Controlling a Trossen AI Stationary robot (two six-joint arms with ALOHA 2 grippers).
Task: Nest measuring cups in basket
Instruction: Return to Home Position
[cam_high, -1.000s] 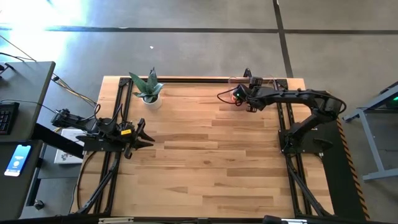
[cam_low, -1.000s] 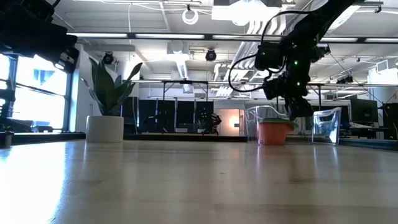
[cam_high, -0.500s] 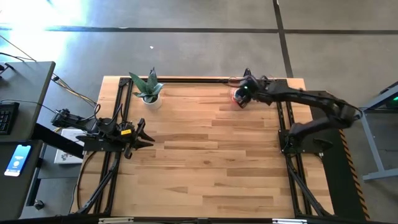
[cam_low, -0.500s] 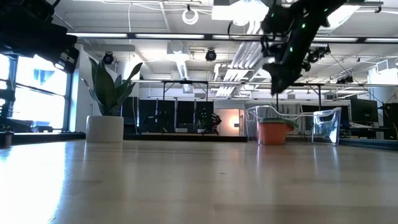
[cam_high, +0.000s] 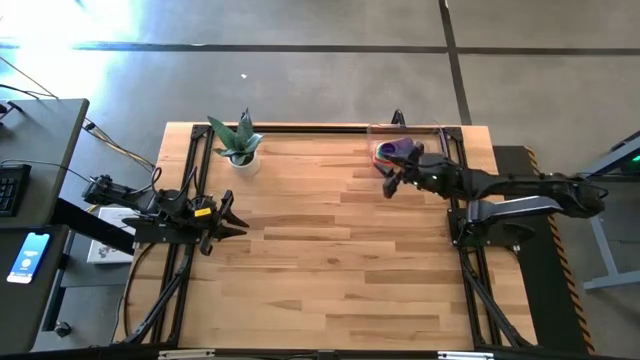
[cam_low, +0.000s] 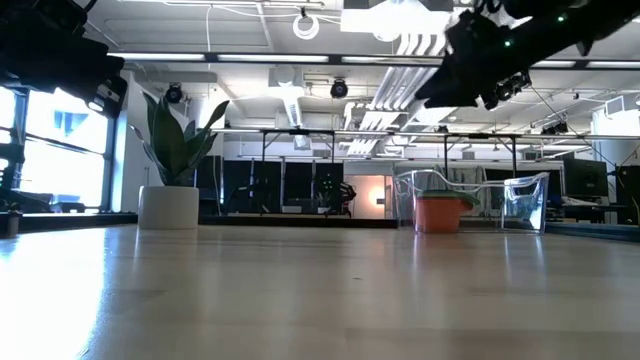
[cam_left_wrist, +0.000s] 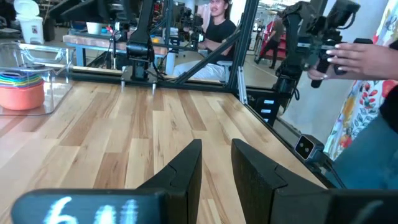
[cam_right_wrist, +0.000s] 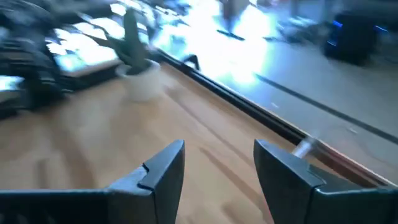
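High view: clear transparent plastic basket (cam_high: 440, 130), squarish and low-walled, at the far right corner of the wooden table (cam_high: 330, 260). Contents: nested stack of coloured plastic measuring cups (cam_high: 390, 152), orange outermost, purple on top. Right gripper (cam_high: 387, 187): raised above the table, just beside the basket's near side, fingers wide apart, empty. Left gripper (cam_high: 235, 222): at the table's left edge, fingers narrowly apart, empty. White-potted green plant (cam_high: 240, 145): far edge, well left of the basket.

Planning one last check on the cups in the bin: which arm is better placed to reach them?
Right. Its open gripper hangs near the basket holding the measuring cups; the left gripper sits across the table.
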